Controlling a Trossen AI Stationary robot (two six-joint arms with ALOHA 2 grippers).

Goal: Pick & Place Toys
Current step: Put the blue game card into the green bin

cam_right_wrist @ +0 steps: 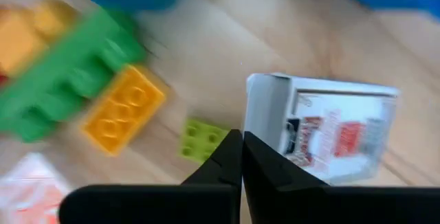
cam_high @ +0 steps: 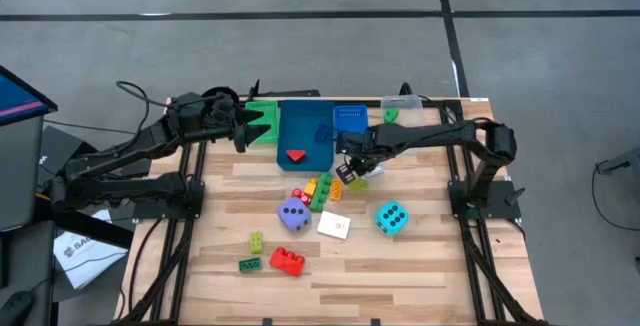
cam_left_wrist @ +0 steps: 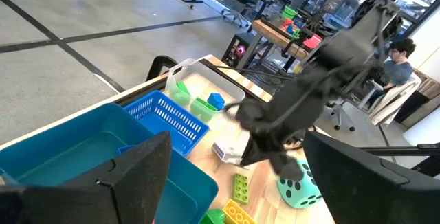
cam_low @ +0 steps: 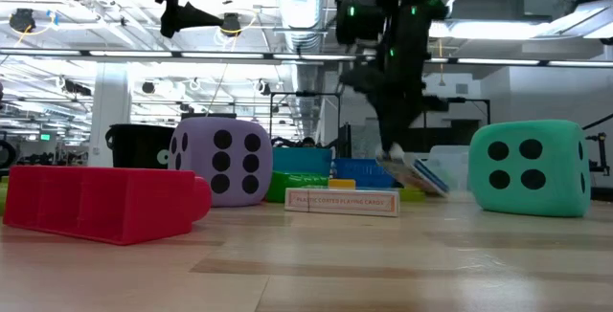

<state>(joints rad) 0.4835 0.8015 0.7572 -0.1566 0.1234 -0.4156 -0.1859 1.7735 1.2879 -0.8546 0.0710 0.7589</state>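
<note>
Hovering low beside the blue tray [cam_high: 303, 131], the right gripper [cam_high: 347, 173] has its fingers pressed together, pinching the edge of a white card box [cam_right_wrist: 330, 131] tilted up off the table [cam_high: 430, 266]. Bricks [cam_high: 318, 191], a purple die [cam_high: 294, 215] and a teal die [cam_high: 391, 218] crowd close around; open wood lies nearer the front edge. The left gripper [cam_high: 243, 131] waits spread apart over the green tray [cam_high: 265, 116].

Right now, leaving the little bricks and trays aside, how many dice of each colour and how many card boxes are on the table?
purple dice: 1
teal dice: 1
card boxes: 2, one lying flat, one tilted
Total: 4
</note>
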